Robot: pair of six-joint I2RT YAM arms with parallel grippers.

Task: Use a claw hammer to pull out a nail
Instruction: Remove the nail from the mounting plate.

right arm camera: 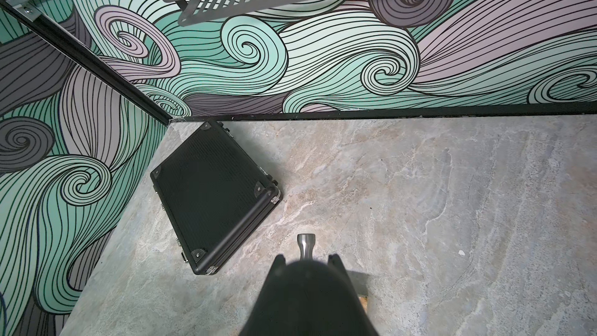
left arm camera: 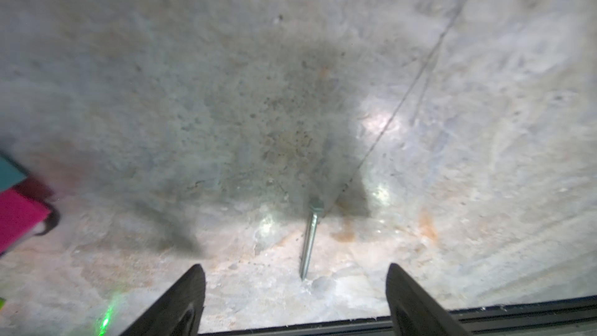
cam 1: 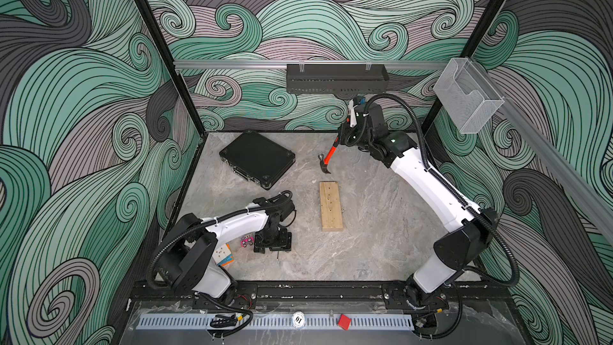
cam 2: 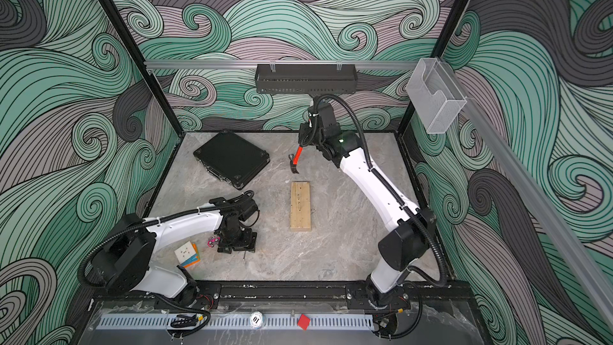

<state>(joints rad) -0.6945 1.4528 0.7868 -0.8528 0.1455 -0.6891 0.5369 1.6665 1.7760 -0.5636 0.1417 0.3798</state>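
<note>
Left pincer (left arm camera: 294, 270) gapes wide over the loose nail (left arm camera: 310, 237) on the surface (left arm camera: 161, 92); right pincer (right arm camera: 307, 258) clamps the claw hammer (cam 1: 328, 158) aloft, seemingly clear.

A closed black case (cam 1: 257, 159) lies flat at the far left of a grey marble tabletop (cam 1: 365, 243). At near left, a puzzle cube (cam 2: 187, 253) sits just beside a pink toy car (cam 2: 214, 242). A black slotted shelf (cam 1: 336, 77) hangs on the far wall, a silver-white mesh holder (cam 1: 464, 101) on the right wall. A small red block (cam 2: 303, 321) lies on the near ledge.

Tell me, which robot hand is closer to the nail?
Left. The left gripper hangs right by the nail, jaws apart. The right gripper is far beyond the wooden block, holding the claw hammer.
</note>
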